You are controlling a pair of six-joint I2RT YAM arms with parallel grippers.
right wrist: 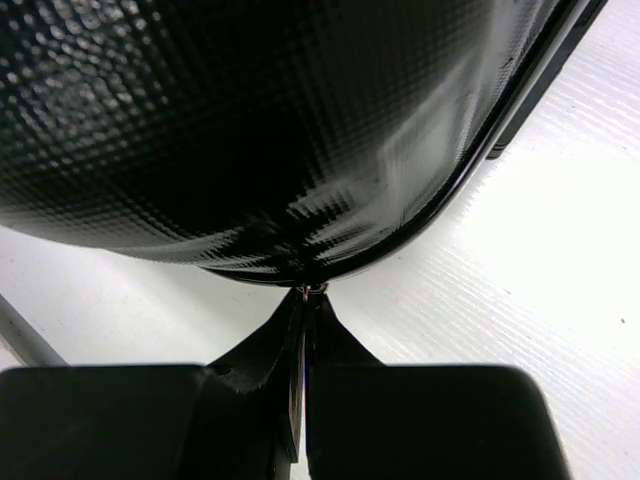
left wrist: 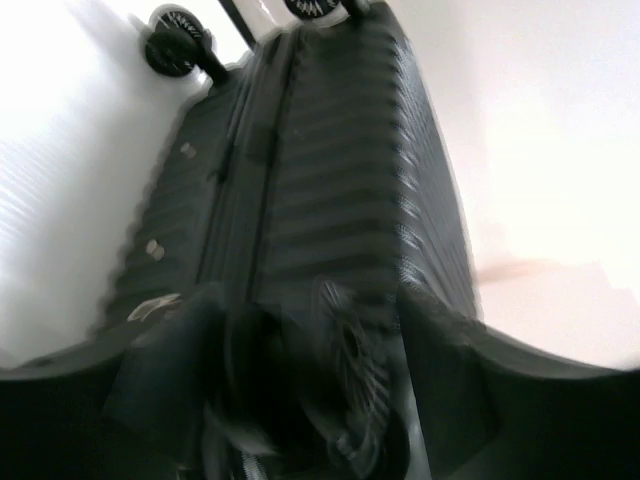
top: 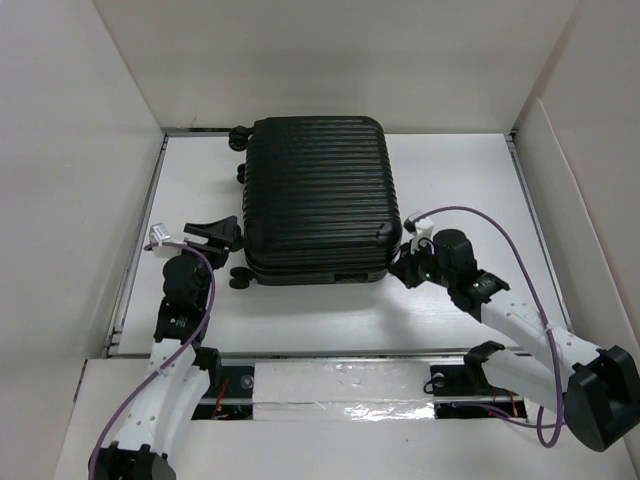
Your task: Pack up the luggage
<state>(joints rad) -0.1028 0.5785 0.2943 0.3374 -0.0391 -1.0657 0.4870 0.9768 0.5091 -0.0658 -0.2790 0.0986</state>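
Closed suitcase (top: 315, 195) flat on the white table (top: 450, 180); one arm at each near corner.
Ribbed shell faces up, wheels to the left, case set mid-table toward the back wall; right gripper (top: 400, 262) at the near right corner, fingers pressed together, tips touching the shell's rim; a small glint of metal at the tips, too small to name; left gripper (top: 215, 235) at the near left corner, fingers apart, a caster wheel (left wrist: 345, 345) between them; wrist view blurred, contact with the wheel cannot be told.
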